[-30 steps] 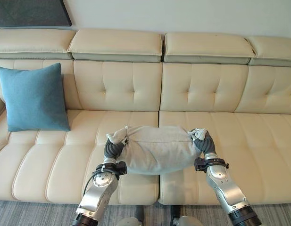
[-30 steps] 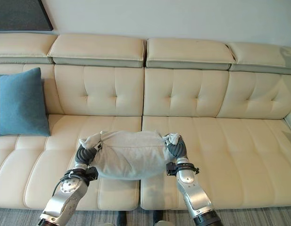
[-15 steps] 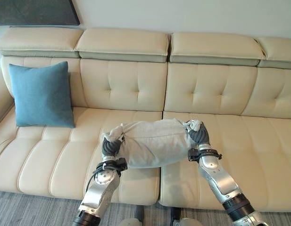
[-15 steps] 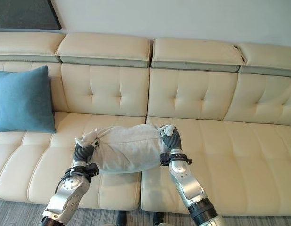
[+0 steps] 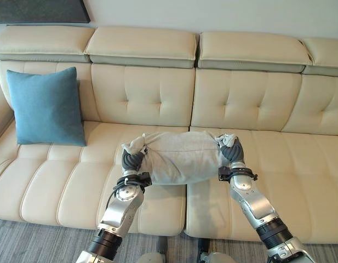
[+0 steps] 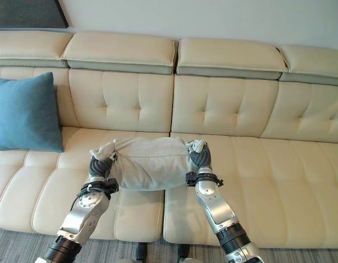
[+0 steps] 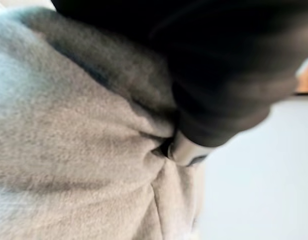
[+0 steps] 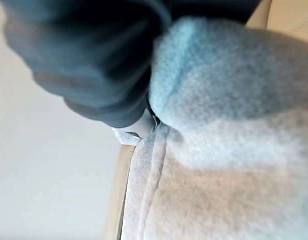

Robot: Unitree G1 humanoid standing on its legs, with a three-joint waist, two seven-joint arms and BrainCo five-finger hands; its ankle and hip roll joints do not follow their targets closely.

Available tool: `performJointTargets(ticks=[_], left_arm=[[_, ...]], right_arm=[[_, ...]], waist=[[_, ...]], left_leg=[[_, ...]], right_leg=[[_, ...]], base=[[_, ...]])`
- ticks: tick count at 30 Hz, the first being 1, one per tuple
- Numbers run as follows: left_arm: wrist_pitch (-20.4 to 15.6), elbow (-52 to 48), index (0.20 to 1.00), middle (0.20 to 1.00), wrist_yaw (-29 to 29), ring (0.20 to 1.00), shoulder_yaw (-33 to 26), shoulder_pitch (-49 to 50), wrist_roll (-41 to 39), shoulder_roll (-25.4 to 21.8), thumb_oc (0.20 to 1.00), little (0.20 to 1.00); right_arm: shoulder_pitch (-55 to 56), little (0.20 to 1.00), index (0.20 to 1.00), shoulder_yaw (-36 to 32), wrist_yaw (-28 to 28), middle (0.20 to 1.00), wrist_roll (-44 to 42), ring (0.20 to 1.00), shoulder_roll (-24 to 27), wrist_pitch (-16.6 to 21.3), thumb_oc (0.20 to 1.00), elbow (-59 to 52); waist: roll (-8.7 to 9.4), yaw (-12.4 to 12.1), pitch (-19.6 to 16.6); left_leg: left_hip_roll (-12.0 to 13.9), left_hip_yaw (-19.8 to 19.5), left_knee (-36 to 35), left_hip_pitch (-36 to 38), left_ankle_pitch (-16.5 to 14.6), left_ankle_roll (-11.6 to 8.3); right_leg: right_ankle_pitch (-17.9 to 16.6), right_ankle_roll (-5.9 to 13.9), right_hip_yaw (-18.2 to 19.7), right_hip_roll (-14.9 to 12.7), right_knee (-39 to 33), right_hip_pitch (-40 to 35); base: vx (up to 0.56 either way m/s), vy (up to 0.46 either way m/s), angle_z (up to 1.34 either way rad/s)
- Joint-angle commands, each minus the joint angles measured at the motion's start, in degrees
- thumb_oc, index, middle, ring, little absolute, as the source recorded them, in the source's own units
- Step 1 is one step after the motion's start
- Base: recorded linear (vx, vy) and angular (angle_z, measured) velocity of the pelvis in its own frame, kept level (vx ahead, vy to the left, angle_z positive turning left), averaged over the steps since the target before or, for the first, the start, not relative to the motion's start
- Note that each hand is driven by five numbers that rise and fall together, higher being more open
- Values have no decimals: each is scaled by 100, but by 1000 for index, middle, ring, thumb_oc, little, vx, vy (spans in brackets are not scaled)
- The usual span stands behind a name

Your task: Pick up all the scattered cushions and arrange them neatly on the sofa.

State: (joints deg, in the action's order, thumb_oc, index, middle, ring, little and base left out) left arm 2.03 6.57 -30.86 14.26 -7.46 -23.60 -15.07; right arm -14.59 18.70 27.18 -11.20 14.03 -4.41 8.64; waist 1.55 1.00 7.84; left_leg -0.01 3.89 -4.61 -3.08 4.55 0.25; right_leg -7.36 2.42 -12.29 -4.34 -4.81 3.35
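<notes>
While the left hand (image 5: 132, 160) and right hand (image 5: 231, 152) are clenched on its two ends, the grey cushion (image 5: 181, 156) is held crosswise between them above the sofa (image 5: 251, 104) seat, well right of the blue cushion (image 5: 45, 107).

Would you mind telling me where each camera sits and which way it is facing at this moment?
Left eye view: on the head, looking down at the cream sofa, the blue cushion and both arms holding the grey cushion.
Right eye view: beside it, same scene; left hand, right hand.
Left wrist view: on the left wrist, against grey cloth, showing its dark cover.
Right wrist view: on the right wrist, likewise.
All four views share the grey cushion.
</notes>
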Motion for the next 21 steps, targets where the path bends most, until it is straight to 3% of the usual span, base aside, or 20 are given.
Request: performJointTargets(ticks=[1,11,13,14,15,16,17,19,21], left_arm=[[-392,174,200,200,118,200,230,-1066,155,111,200,200],[-424,1997,200,200,-94,200,474,-2290,230,197,200,200],[-389,3118,200,200,-3,200,646,-3225,158,-56,200,200],[-366,3595,445,445,166,445,748,-3603,38,-188,445,445],[-290,4177,831,831,464,831,880,-4022,-149,-324,831,831],[-275,4411,1000,1000,636,1000,1003,-4367,-213,-515,1000,1000],[-235,4955,1000,1000,876,1000,1103,-4755,-316,-742,1000,1000],[-238,5257,1000,1000,997,1000,1151,-4995,-483,-808,1000,1000],[-183,6196,1000,1000,1288,1000,1191,-5650,-1145,-1062,1000,1000]], right_arm=[[-441,200,200,-95,6,200,95,200,-238,353,200,-219],[-1241,200,200,212,292,200,-80,200,-402,383,200,1409],[-2156,200,200,465,156,200,-119,200,-179,251,200,2553],[-2643,809,809,618,-68,809,-111,809,19,133,809,3114],[-3247,1000,1000,836,-468,1000,-142,1000,298,-64,1000,3671],[-3655,1000,1000,973,-654,1000,-269,1000,454,-162,1000,4088],[-4237,1000,1000,1280,-1032,1000,-36,1000,730,-349,1000,4627],[-4593,1000,1000,1423,-1117,1000,-28,1000,800,-411,1000,5017],[-5392,1000,1000,1688,-1465,1000,-39,1000,1071,-599,1000,6112]], waist=[[40,29,-123],[-7,145,-35],[-7,187,8],[1,193,39],[5,192,36],[9,179,22],[33,174,32],[42,171,18],[49,150,-14]], left_leg=[[-15,374,-39,318,-786,-74],[35,465,-39,86,-708,-143],[51,483,-39,-119,-623,-183],[57,489,-39,-169,-593,-203],[61,488,-39,-236,-558,-228],[60,489,-39,-292,-524,-247],[73,491,-39,-314,-498,-275],[76,481,-39,-351,-471,-291],[78,460,-39,-380,-429,-332]], right_leg=[[1038,466,130,-56,-19,-484],[990,462,182,-37,-19,-197],[904,463,226,-25,-19,25],[876,466,238,-14,-19,81],[845,467,248,-3,-19,149],[814,468,237,5,-19,201],[792,472,239,7,-19,220],[763,478,238,9,-19,258],[726,493,218,19,-19,289]], base=[[43,-10,-3],[1,-13,-7],[-86,-12,0],[-72,-9,-3],[-66,-15,-4],[-54,-18,-4],[-40,-20,-2],[0,0,0],[-4,-10,-3]])
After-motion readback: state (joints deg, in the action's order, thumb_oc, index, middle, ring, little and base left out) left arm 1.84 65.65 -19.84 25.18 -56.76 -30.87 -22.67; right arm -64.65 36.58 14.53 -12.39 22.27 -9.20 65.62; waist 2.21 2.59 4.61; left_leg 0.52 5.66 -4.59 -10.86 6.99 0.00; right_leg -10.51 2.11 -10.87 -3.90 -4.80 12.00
